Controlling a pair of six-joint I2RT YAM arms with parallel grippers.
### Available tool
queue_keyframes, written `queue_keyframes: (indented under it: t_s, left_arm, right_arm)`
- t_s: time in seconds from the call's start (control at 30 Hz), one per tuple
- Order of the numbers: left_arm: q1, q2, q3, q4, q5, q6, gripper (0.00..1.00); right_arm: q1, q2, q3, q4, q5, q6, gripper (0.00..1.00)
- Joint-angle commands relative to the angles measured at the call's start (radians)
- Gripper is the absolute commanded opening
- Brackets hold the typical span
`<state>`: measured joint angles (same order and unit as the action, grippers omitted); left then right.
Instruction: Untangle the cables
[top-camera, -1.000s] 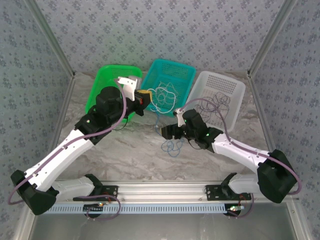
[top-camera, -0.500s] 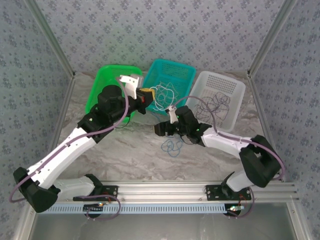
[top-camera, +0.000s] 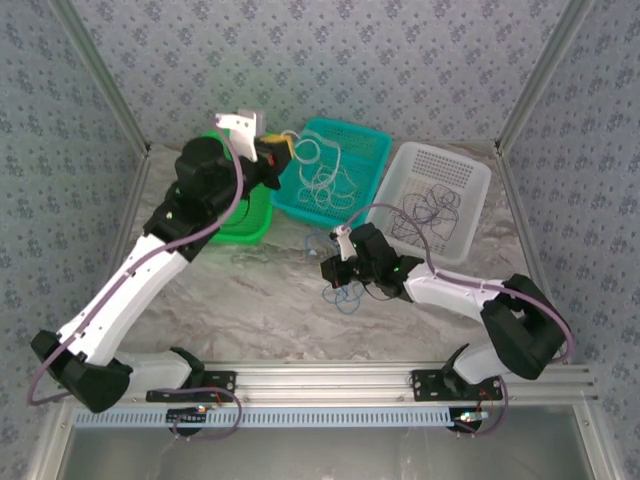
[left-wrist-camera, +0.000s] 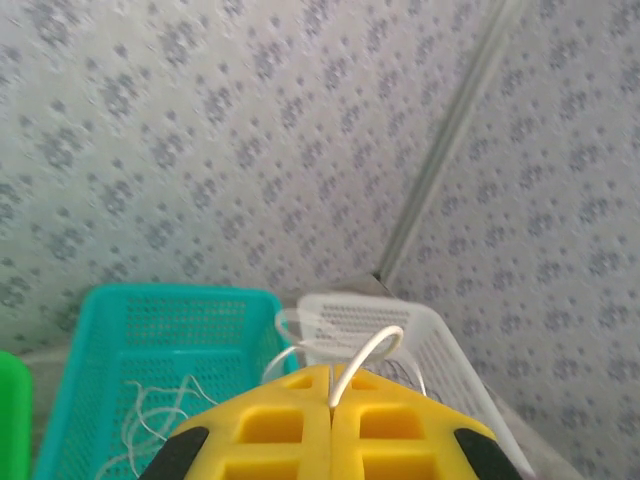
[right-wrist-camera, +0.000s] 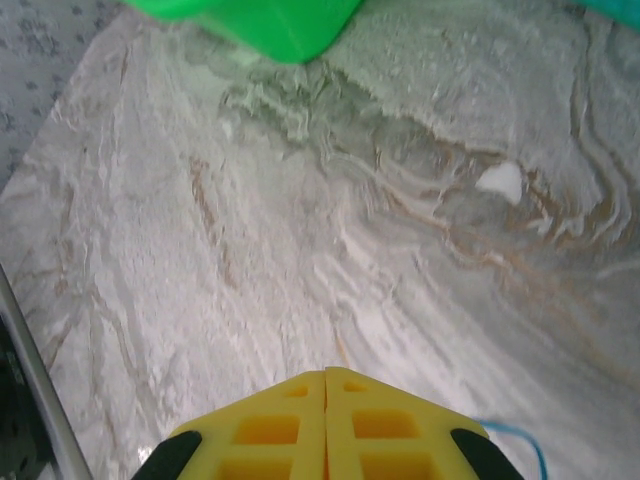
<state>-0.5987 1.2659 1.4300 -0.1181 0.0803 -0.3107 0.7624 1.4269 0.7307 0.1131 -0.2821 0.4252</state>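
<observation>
Pale grey wallpaper (top-camera: 350, 60) sprigged with small blue flowers rises beyond the left claw (top-camera: 283, 152). Aluminium corner posts (top-camera: 545, 75) frame it. Beneath the right claw (top-camera: 333, 270) spreads the evenly lit, marble-veined table (top-camera: 250, 300).

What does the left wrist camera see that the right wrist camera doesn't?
Left wrist: the white basket and a white cable pinched in the shut left tool. Right wrist: the marble table and a blue cable beside the shut right tool. Both: the patterned wall, a shut yellow tool at the bottom edge and parts of the green and teal baskets.
</observation>
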Motion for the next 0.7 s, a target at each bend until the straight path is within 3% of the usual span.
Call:
queue_keyframes:
  t_s: [0.0, 0.17, 0.5, 0.6, 0.63, 0.67]
  left_arm:
    - [0.043, 0.101, 0.088, 0.012, 0.072, 0.011, 0.0]
    - [0.089, 0.288, 0.205, -0.017, 0.151, -0.014, 0.0]
    - [0.119, 0.608, 0.315, -0.084, 0.179, -0.046, 0.0]
    - [0.12, 0.716, 0.38, -0.139, 0.176, -0.052, 0.1]
    - [0.12, 0.746, 0.405, -0.166, 0.179, -0.054, 0.17]
    - [0.121, 0.776, 0.435, -0.201, 0.18, -0.054, 0.33]
  right_arm:
    - [0.024, -0.047, -0.014, -0.084, 0.057, -0.017, 0.0]
    - [0.03, -0.085, -0.017, -0.129, 0.067, -0.023, 0.0]
    - [0.027, -0.218, 0.004, -0.235, 0.117, -0.031, 0.0]
    - [0.024, -0.217, 0.035, -0.272, 0.1, -0.039, 0.0]
    - [0.024, -0.215, 0.044, -0.282, 0.1, -0.039, 0.0]
    - [0.022, -0.214, 0.052, -0.291, 0.1, -0.039, 0.0]
